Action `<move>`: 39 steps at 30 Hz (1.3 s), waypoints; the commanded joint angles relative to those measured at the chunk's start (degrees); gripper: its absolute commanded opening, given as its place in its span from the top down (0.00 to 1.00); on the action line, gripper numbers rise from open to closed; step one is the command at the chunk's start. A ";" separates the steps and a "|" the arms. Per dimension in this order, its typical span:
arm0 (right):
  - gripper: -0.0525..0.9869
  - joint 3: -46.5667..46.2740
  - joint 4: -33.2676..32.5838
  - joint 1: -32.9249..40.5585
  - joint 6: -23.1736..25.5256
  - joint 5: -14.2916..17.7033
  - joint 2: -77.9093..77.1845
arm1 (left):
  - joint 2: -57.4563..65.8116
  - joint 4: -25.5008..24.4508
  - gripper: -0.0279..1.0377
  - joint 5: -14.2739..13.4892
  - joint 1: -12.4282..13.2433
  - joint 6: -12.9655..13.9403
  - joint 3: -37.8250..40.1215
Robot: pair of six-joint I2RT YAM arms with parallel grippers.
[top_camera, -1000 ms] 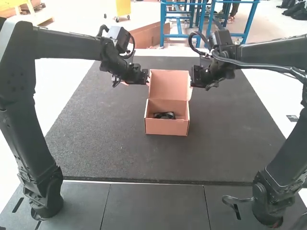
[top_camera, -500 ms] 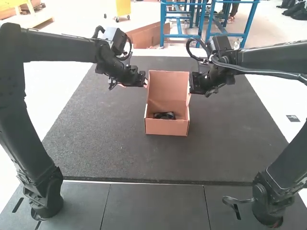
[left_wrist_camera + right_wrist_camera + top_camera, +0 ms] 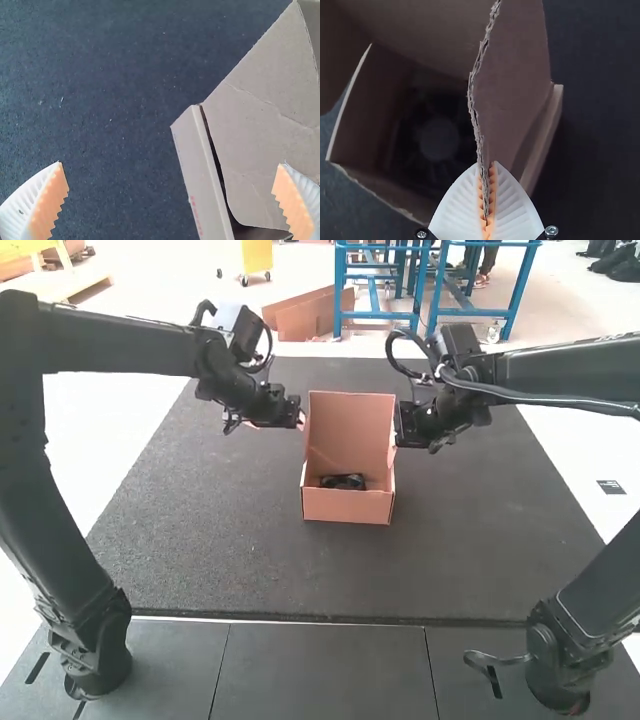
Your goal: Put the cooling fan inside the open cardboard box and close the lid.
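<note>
— What's the biggest thing there?
— The mat [image 3: 200, 540]: dark, coarse-grained and rectangular, spread over most of the table [image 3: 320, 670]. Near its middle stands the cardboard box [image 3: 348, 502], plain brown and squarish, with smooth matte walls.
— And the lid?
— The lid [image 3: 350, 420] rises upright from the back wall, a flat panel with faint creases, so the box is open. At its right edge a side flap [image 3: 515, 100] juts forward. The flap's free edge is ragged, with the corrugated layers showing.
— Where's the fan?
— The cooling fan [image 3: 343, 481] lies flat on the box floor. It is black, with a round hub and blades inside a frame, and dim in the shadow of the walls.
— The grippers?
— The right gripper [image 3: 486, 202] is pinched tight on that side flap, white ribbed fingers [image 3: 515, 210] pressed together with the cardboard between their orange pads. The left gripper [image 3: 290, 416] sits just beside the lid's left edge, spread wide and holding nothing. Its serrated orange pads [image 3: 47, 200] flank the lid's edge, and I cannot tell whether either touches the cardboard.
</note>
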 commanded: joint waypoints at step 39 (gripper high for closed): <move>0.96 -2.69 -2.06 0.93 -1.26 -0.90 -3.08 | -13.50 7.60 0.07 -3.24 2.46 -0.36 -5.75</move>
